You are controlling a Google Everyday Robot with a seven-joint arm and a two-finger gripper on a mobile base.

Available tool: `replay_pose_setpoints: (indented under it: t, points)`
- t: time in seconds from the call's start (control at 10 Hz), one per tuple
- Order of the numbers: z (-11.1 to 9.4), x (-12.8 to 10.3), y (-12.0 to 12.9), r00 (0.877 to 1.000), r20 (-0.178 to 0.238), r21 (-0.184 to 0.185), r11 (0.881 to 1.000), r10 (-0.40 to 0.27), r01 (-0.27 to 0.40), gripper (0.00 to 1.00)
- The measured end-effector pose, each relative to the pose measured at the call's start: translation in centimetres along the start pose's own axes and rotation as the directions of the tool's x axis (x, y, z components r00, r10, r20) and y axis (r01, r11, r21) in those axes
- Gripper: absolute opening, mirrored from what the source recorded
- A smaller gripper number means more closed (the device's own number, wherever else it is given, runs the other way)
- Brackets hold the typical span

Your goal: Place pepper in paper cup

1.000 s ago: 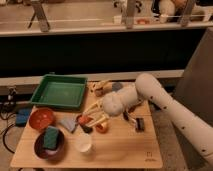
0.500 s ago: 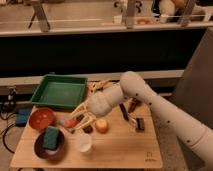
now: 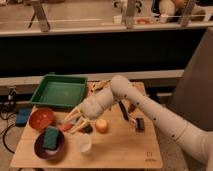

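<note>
None of the placement is complete. The pepper (image 3: 65, 127) lies on the counter (image 3: 125, 150), outside the paper cup (image 3: 85, 144) and near it, to its upper left. The claw (image 3: 76, 121) sits low beside the pepper, fingers spread wide, holding nothing. Remaining, by judgement: grasp, lift, carry over the cup, release.

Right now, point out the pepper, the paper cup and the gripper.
pepper (image 3: 65, 127), camera view, on its red body.
paper cup (image 3: 85, 146), camera view, on its white side wall.
gripper (image 3: 73, 124), camera view, on its front end, just right of the pepper.
</note>
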State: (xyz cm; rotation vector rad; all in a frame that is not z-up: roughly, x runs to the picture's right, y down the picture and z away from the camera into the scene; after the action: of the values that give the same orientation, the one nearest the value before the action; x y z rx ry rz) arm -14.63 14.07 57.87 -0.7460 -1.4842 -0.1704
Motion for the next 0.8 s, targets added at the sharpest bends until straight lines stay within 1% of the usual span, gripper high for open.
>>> replay_pose_setpoints:
  t: [0.1,0.3,0.6,0.8]
  points:
    - [0.6,0.7,0.2,1.000,0.015,-0.014,1.000,0.006,-0.005,0.00]
    - [1.4,1.5,0.6,0.999,0.033,-0.037,0.999,0.010,-0.009,0.00]
    - [2.1,2.7,1.0,0.999,0.045,-0.053,0.999,0.006,-0.004,0.00]
    - [2.8,3.7,1.2,0.998,0.055,-0.072,0.997,0.004,0.000,0.00]
